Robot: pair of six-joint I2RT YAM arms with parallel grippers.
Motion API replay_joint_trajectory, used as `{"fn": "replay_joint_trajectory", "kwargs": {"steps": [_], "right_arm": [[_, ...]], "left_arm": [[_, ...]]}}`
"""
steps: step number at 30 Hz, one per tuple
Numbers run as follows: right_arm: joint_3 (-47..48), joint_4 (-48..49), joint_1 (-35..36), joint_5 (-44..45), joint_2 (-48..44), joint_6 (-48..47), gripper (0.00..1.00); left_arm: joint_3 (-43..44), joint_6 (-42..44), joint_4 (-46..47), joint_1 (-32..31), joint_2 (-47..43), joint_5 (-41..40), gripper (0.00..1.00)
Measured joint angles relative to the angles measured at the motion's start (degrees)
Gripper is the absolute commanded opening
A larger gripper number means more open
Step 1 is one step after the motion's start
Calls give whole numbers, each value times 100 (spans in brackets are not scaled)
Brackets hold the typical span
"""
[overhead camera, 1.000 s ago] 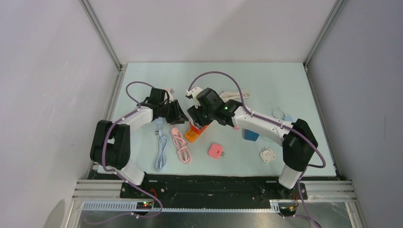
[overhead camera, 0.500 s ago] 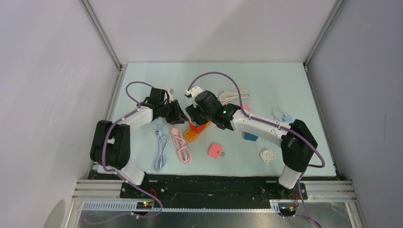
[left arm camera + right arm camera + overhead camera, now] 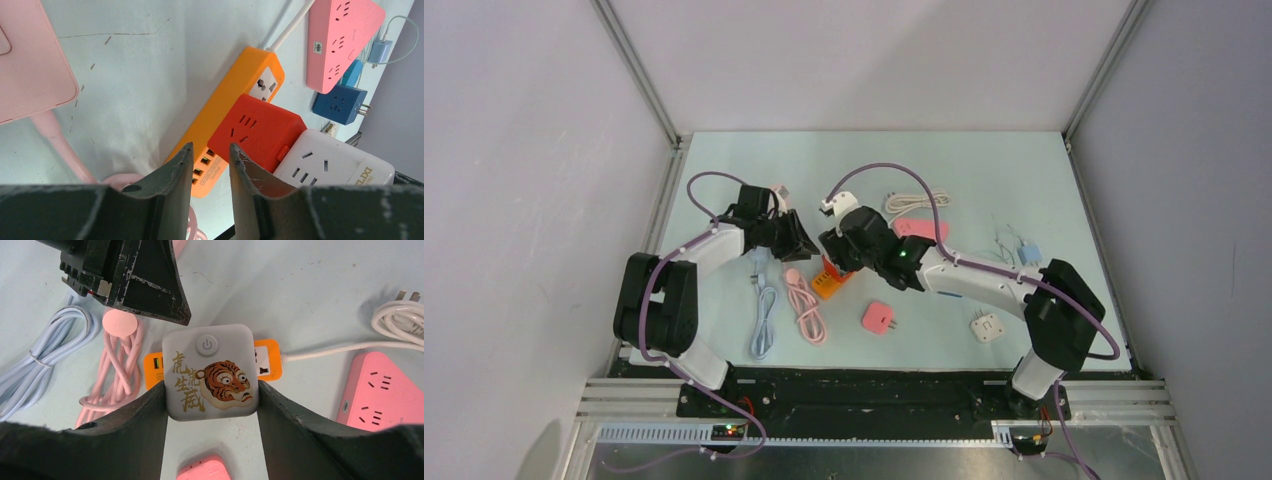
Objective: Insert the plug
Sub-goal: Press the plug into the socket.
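Note:
My right gripper [image 3: 211, 385] is shut on a white cube adapter [image 3: 210, 371] with a tiger print and a power button on top. It holds the cube over the middle of the orange power strip [image 3: 267, 360]. In the left wrist view the white cube [image 3: 330, 160] rests against a red cube adapter [image 3: 260, 130] that sits on the orange strip [image 3: 235, 100]. My left gripper [image 3: 210, 150] is narrowly open and empty, with its tips at the strip's USB end. In the top view the left gripper [image 3: 802, 245] and the right gripper [image 3: 842, 262] meet over the strip [image 3: 827, 288].
A pink triangular strip [image 3: 919, 228] and a coiled white cable [image 3: 914, 202] lie behind. A pink cable [image 3: 804, 305] and a light blue cable [image 3: 764, 315] lie to the left. A small pink adapter [image 3: 877, 318] and a white adapter [image 3: 987, 327] lie in front. A blue cube [image 3: 340, 102] is to the right.
My right gripper has hardly moved with the white cube, over the red adapter and the strip. The left arm has stayed put.

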Motion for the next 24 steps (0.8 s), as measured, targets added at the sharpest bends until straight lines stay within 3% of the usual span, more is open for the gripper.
{"fn": "replay_joint_trajectory", "kwargs": {"steps": [13,15,17,24], "right_arm": [[-168,511,133,337,90,153,0],[-170,509,133,337,74,164,8],[-83,437,101,317,68,173,24],[693,-407,-133,-74,269,317,63]], "left_arm": [[0,0,-17,2,0,-2,36],[0,0,-17,7,0,-2,37],[0,2,-22,11,0,-7,38],[0,4,-44,79,-2,-153,42]]}}
